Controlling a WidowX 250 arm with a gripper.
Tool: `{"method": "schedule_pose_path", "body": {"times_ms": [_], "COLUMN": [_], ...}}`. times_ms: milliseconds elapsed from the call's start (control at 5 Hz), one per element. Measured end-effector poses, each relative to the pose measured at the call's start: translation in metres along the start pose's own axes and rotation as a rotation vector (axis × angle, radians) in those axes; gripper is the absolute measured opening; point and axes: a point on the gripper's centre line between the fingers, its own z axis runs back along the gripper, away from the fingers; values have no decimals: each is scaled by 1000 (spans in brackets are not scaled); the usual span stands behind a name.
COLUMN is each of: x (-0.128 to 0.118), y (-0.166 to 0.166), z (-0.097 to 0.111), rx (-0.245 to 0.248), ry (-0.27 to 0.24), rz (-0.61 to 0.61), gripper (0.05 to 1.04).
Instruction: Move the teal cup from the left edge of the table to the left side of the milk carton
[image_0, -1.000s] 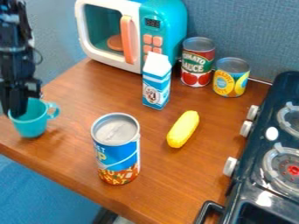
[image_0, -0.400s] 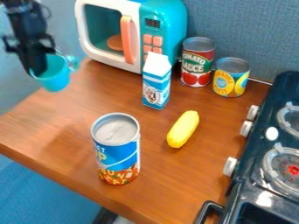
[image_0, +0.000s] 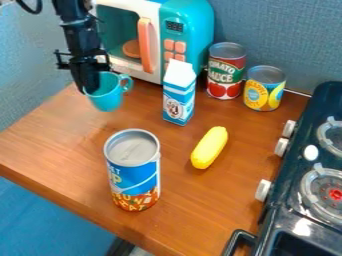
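Observation:
My black gripper (image_0: 88, 90) hangs at the upper left, in front of the toy microwave, shut on the left wall of a teal cup (image_0: 108, 99). The cup is roughly upright with its handle toward the right, and it appears raised over the wooden table. To its right stands a blue and white milk carton (image_0: 179, 97). Nearer the front is a large soup can (image_0: 133, 172), and a yellow corn-like piece (image_0: 209, 148) lies right of that can.
A teal and white microwave (image_0: 187, 30) stands at the back. Beside it are a tomato sauce can (image_0: 226, 71) and a shorter yellow-labelled can (image_0: 264, 89). A dark toy stove (image_0: 294, 200) with white knobs borders the right side of the wooden table (image_0: 60, 145).
My gripper and the teal cup have moved from the table's left edge up and to the right, to the front of the microwave. The other objects have stayed put.

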Motion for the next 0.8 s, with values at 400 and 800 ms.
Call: {"method": "schedule_pose_path", "body": {"times_ms": [400, 800], "x": [23, 18], "y": [-6, -11], "z": [-16, -26], "rx": [99, 142], "ry": [63, 75], "rz": [58, 138], "gripper": [105, 130]}}
